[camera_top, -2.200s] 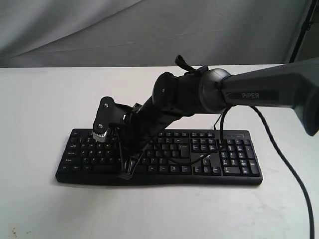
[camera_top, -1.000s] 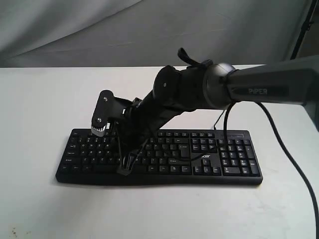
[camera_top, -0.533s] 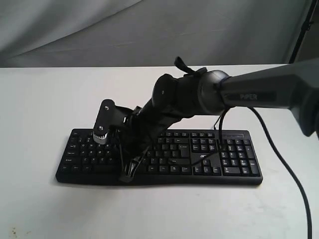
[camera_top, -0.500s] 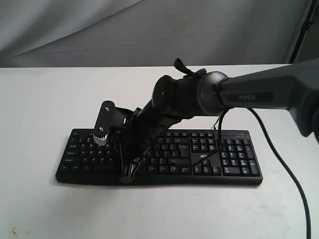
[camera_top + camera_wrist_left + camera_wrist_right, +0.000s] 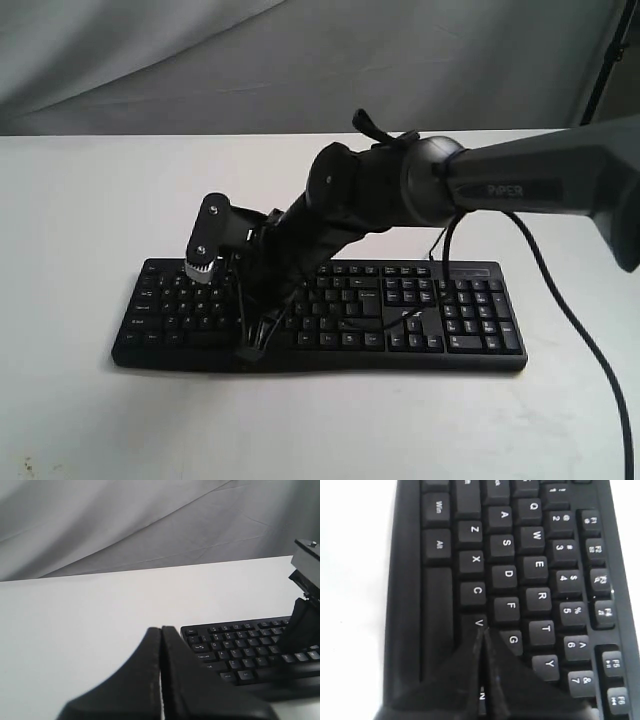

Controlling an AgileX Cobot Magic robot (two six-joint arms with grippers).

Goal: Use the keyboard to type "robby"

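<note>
- The right gripper's [image 5: 481, 631] two black fingers are pressed together into a single narrow point, with nothing held between them.
- That point is seen at the edge of the V key [image 5: 478, 622], just beside the G key [image 5: 513, 640]. The key between V and the N legend [image 5: 481, 696] is covered by the fingers.
- Whether a key is being pushed down or only touched cannot be told from either view.
- In the exterior view the right gripper [image 5: 251, 350] is lowered onto the bottom letter row of the wide black full-size keyboard [image 5: 470, 320], in its left half and near its front edge.
- The step in hand is judged to be one of the two "b" presses of "robby", since the covered key should be B. How many letters have been typed is not shown.
- The next move is judged to call for a short lift clear of the keycaps. After that, either a second straight press on the same key or a small shift up the keyboard to the Y key [image 5: 549, 664] is needed, with neighbouring V and N left untouched.
- The grey and black right arm [image 5: 520, 185] is stretched from beyond the keyboard's right end across its middle.
- The left gripper [image 5: 161, 631] is likewise closed with its fingers touching, empty, and held off the keyboard's left end, apart from it.
- The keyboard lies flat on the plain white table [image 5: 80, 200], lengthwise across it.
</note>
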